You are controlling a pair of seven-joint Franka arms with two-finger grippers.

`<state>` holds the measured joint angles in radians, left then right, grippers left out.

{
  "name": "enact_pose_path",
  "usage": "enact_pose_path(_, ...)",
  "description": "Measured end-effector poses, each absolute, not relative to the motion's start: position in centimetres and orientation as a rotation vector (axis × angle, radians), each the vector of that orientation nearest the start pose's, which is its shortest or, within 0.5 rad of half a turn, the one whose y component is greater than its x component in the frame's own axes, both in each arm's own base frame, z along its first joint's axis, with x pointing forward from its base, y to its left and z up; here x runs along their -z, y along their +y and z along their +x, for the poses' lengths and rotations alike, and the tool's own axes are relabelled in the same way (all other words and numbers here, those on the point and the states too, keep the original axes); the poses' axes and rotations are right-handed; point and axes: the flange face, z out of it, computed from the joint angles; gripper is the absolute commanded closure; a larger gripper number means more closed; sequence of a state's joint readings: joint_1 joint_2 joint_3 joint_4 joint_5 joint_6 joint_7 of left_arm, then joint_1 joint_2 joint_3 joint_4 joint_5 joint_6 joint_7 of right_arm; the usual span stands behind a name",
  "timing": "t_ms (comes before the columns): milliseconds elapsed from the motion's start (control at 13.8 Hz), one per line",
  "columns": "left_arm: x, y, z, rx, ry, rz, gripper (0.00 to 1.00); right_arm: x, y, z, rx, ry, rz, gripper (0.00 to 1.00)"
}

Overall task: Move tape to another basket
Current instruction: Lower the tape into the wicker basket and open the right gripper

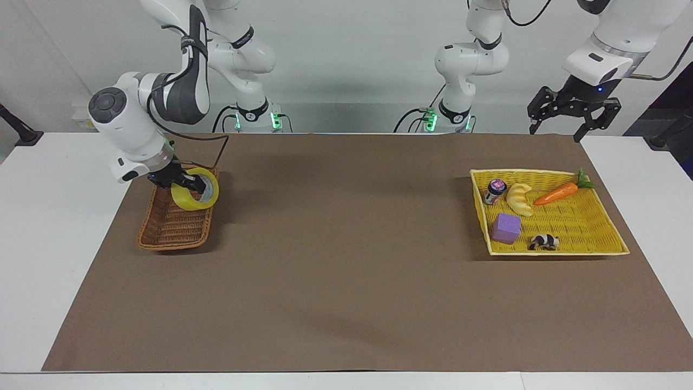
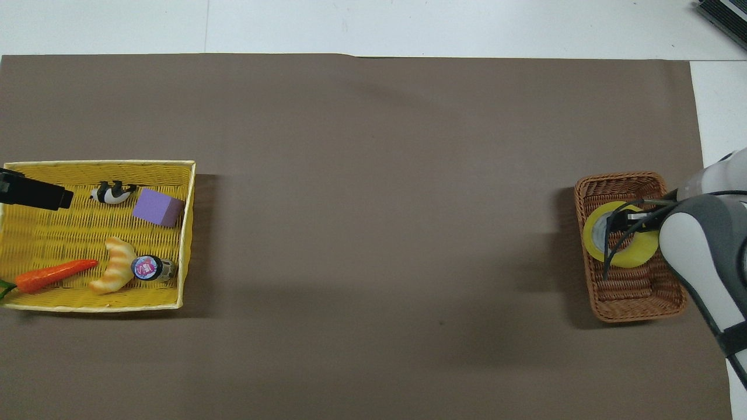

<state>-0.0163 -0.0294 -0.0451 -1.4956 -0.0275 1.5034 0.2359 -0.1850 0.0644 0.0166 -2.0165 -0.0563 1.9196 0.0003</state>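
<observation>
So the right gripper point(image 1: 187, 182) is clamping the tape point(image 1: 196, 188) by its wall, hanging it over the basket point(image 1: 173, 227), roll tilted, hole facing the middle of the table. Left gripper point(image 1: 574, 111) is waiting, fingers spread wide, holding nothing.

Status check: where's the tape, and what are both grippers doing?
Right gripper shut on wide yellow tape roll, over the brown wicker basket, not yet released. Left gripper open, waiting raised near the yellow woven tray. Nothing blocking the drop.
</observation>
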Motion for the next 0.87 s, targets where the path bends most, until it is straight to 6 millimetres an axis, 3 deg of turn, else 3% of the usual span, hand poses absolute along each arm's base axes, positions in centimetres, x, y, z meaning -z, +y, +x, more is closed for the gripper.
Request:
enact_pose_path(217,-67.0,-3.7,53.7,0.062,0.461,-3.13,0.0,-37.6,-12.7,52.9,-0.271,0.205,-3.175,1.0)
enact_pose_path(290,-67.0,-3.6,53.7,0.062,0.456,-3.131,0.0,-36.6,-13.4,52.6,-0.28,0.202,-3.172,0.69)
enact_pose_path(362,-67.0,-3.6,53.7,0.062,0.455,-3.131,0.0,-35.8,-13.7,52.5,-0.295,0.201,-3.168,0.01)
enact_pose_path(507,-67.0,-3.7,53.7,0.062,0.456,-3.131,0.0,-35.2,-13.9,52.4,-0.312,0.186,-3.164,0.0)
enact_pose_path(869,-67.0,-3.7,53.7,0.062,0.456,-3.131,0.0,-36.0,-14.2,52.7,-0.293,0.14,-3.187,0.0)
